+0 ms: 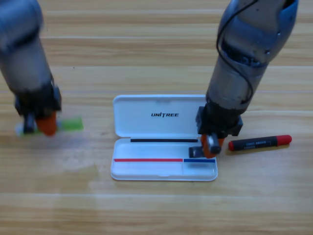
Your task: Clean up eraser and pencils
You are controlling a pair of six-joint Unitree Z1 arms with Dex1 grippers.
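My left gripper (39, 125) is at the far left, shut across the white pencil with the green end (72, 124), which lies crosswise between its orange jaws. My right gripper (208, 147) points down at the right end of the open white case (146, 117), shut on the small dark eraser (195, 152), which sticks out to the left of its jaws just above the case's small right compartment (199, 168). The black pencil with red ends (260, 142) lies flat on the table right of the case, close to the right gripper but apart from it.
The case's lid lies open towards the back, its tray towards the front. The long left compartment (146, 169) holds nothing. Both arms come down from the top edge, the right one large above the case's right side.
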